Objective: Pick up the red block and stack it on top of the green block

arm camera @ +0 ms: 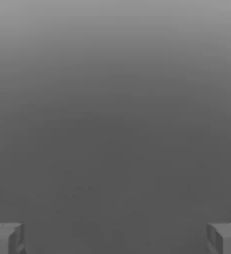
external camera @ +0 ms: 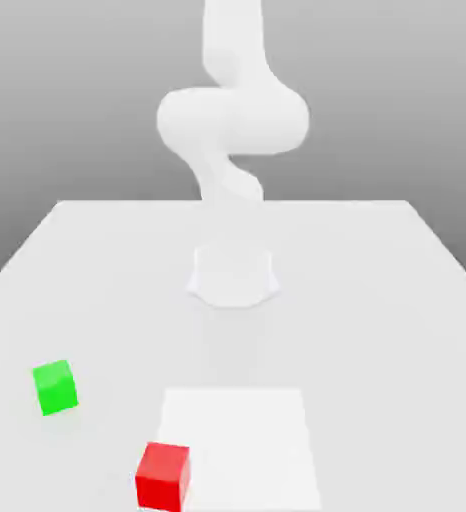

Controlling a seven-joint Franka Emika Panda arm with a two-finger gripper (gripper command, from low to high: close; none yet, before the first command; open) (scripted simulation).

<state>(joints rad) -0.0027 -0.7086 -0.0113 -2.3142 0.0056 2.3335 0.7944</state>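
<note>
Nothing of the task was yet done, as far as could be judged. The red block (external camera: 163, 476) was seen resting on the worktop (external camera: 377, 300), at the nearest edge in the exterior view, just touching the near corner of a paler square patch (external camera: 242, 445) marked on the surface. The green block (external camera: 55, 387) was found farther back from the red block and toward the exterior view's left, well apart from it, also flat on the worktop and with nothing set on top. Both blocks appeared upright and untouched. The whole sequence was therefore judged to remain: reaching the red block, gripping it, lifting it, carrying it over the green block and setting it down squarely.

Beyond the red block, past the patch, the arm's round base (external camera: 233, 275) was seen near the middle of the worktop, well away from both blocks. The arm (external camera: 232, 120) was raised above the base, folded back on itself in a bend, its upper part passing out of the exterior view.

In the hand view the claw (arm camera: 115, 238) was shown spread wide, its two fingertips (arm camera: 6, 238) set far apart with nothing held between them; plain grey ground lay ahead.
</note>
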